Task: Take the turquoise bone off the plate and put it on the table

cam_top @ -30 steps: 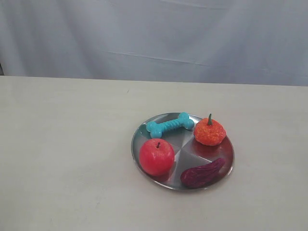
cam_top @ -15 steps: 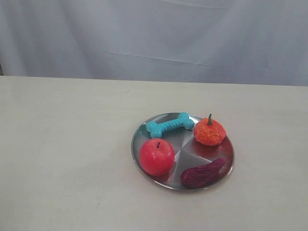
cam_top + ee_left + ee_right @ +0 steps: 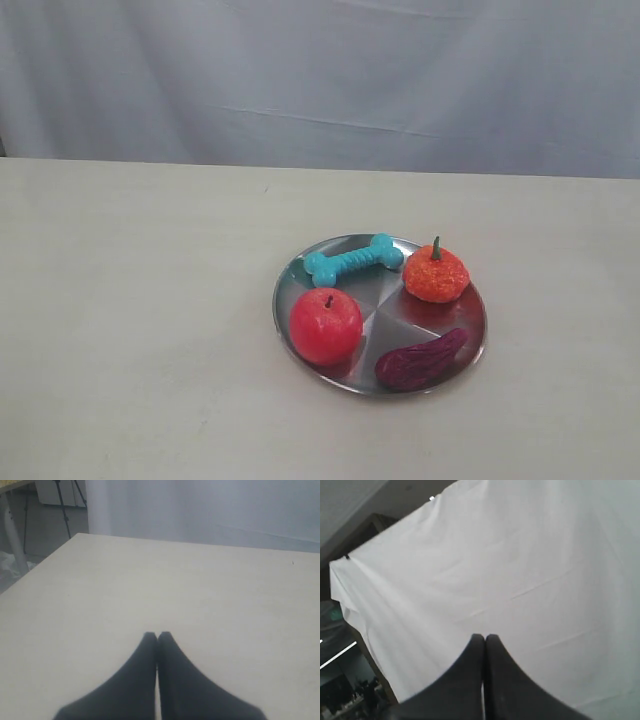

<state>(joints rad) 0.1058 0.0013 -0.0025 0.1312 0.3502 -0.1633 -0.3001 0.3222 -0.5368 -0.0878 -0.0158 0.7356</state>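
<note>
Starting at your wrists, both claws are pressed together, the left gripper [image 3: 157, 636] over the table [image 3: 200, 590], the right gripper [image 3: 484, 638] facing a white curtain [image 3: 520, 555]; farther on, you see the red apple [image 3: 325, 326] on the plate [image 3: 383, 298]; the turquoise bone [image 3: 353, 259] lies at its far rim.

Soft even light; plate [image 3: 478, 345] glare, wrist views blurry.

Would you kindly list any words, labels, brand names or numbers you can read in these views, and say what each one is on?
There is none to read: the turquoise bone, the plate, the red apple, the table and the white backdrop all show no words, labels or numbers.
</note>
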